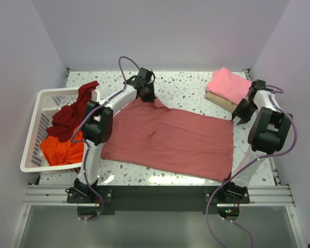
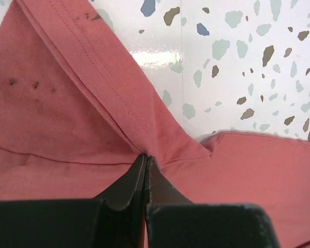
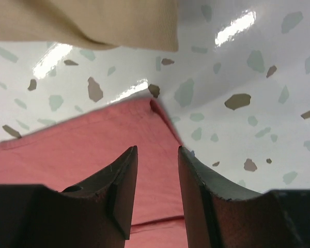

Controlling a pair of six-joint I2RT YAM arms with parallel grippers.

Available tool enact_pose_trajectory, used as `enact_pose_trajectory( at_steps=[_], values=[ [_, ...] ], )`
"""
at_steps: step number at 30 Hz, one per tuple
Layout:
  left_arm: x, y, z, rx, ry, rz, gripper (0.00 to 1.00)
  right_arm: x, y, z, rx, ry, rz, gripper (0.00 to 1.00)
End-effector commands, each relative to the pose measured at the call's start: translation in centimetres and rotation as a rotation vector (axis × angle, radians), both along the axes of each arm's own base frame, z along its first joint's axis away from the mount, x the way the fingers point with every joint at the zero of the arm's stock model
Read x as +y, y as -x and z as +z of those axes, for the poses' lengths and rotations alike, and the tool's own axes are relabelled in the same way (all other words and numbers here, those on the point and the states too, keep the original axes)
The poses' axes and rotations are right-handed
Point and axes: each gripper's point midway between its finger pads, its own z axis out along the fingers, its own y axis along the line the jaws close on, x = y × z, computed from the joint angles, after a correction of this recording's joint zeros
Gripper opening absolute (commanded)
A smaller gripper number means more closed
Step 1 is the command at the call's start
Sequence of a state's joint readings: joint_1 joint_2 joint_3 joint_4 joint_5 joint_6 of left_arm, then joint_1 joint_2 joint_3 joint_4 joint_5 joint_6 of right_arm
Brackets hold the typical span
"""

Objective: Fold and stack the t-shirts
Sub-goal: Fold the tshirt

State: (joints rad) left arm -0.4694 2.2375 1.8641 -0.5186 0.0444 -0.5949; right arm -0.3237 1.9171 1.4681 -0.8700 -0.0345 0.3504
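Looks like the fold of the dusty rose-red shirt [image 1: 170, 139] is only just starting. The left gripper [image 2: 146, 157] is clamped tight on a bunched bit of the shirt's far edge, with cloth tenting up right at its tips. The right gripper [image 3: 156, 150] has its jaws partly apart and is holding nothing, and the shirt's corner lies just ahead of and under its tips. Next it probably has to drop down and pinch that corner so both arms can lift together. The pink shirt [image 1: 228, 85] sits folded just beyond it.

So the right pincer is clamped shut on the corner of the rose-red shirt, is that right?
Not quite. The right pincer is open, not clamped shut: it sits at the corner of the rose-red shirt with nothing gripped between its two sides. The right wrist view shows this.
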Motion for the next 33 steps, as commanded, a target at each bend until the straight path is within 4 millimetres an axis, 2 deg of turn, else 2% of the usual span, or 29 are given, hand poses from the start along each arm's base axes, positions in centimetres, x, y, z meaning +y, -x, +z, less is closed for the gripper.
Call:
enact_pose_trajectory(
  at_steps=[1,16,23,27,30,33],
  values=[
    [-0.3,0.1,4.0,-0.038,0.062,0.011,0.00,-1.3,-2.3,0.2,-0.056,0.033,-0.026,0.41],
    [0.6,1.1,4.2,-0.010,0.030,0.020,0.00,-0.9,-3.4,-2.6,-0.065,-0.010,-0.032,0.41],
    [1.0,1.3,4.3,-0.009,0.014,0.022,0.00,-0.4,-3.0,-4.4,-0.036,-0.035,-0.031,0.38],
    [1.0,1.3,4.5,-0.010,0.015,0.021,0.00,-0.2,-2.8,-5.3,-0.022,-0.051,-0.036,0.29],
    [1.1,1.2,4.7,-0.015,0.011,0.021,0.00,0.1,-2.6,-5.5,-0.016,-0.062,-0.034,0.10],
    [1.3,1.1,5.2,-0.024,0.015,0.021,0.00,0.2,-2.8,-5.1,-0.021,-0.070,-0.026,0.00]
  ],
)
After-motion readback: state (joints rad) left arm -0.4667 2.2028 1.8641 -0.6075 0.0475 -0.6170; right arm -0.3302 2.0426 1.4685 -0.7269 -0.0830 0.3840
